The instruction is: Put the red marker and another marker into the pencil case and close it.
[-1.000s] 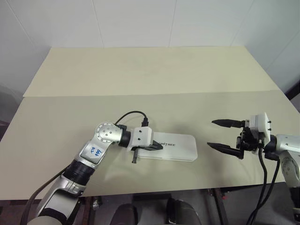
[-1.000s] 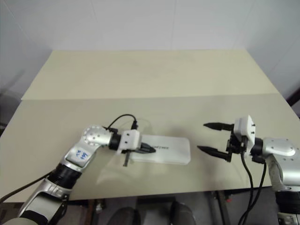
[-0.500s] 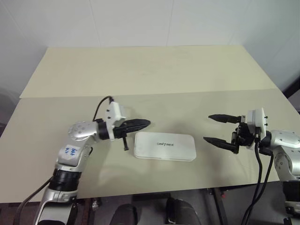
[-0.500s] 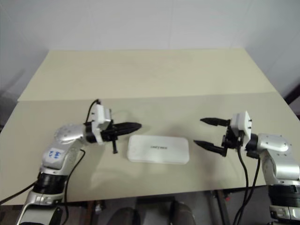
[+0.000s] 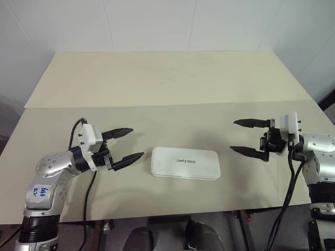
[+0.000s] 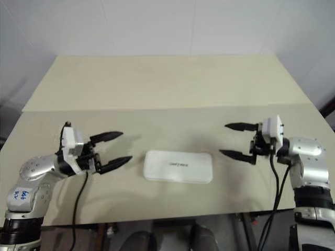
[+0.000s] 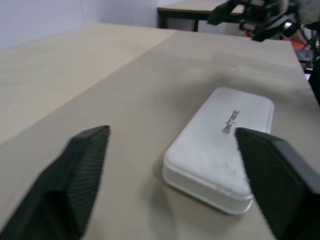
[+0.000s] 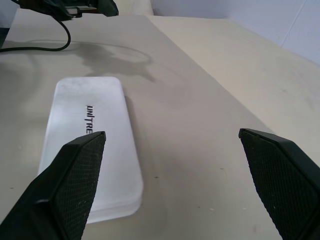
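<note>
The white pencil case point(image 5: 185, 163) lies flat with its lid down near the table's front, its dark lettering facing up. It also lies ahead of the fingers in the left wrist view point(image 7: 220, 145) and the right wrist view point(image 8: 92, 145). My left gripper point(image 5: 136, 142) is open just left of the case, pointing at it and not touching. My right gripper point(image 5: 233, 136) is open to the right of the case, pointing left, with a gap between them. Both grippers hold nothing. The red marker and the other marker are hidden or out of view.
The beige table point(image 5: 167, 120) has a seam across its middle, with a second tabletop point(image 5: 167, 78) behind it against the white wall. The front edge runs just below the case.
My left gripper has come off the case lid, drawn back to the left and opened. The right gripper stays open and has shifted only a little.
</note>
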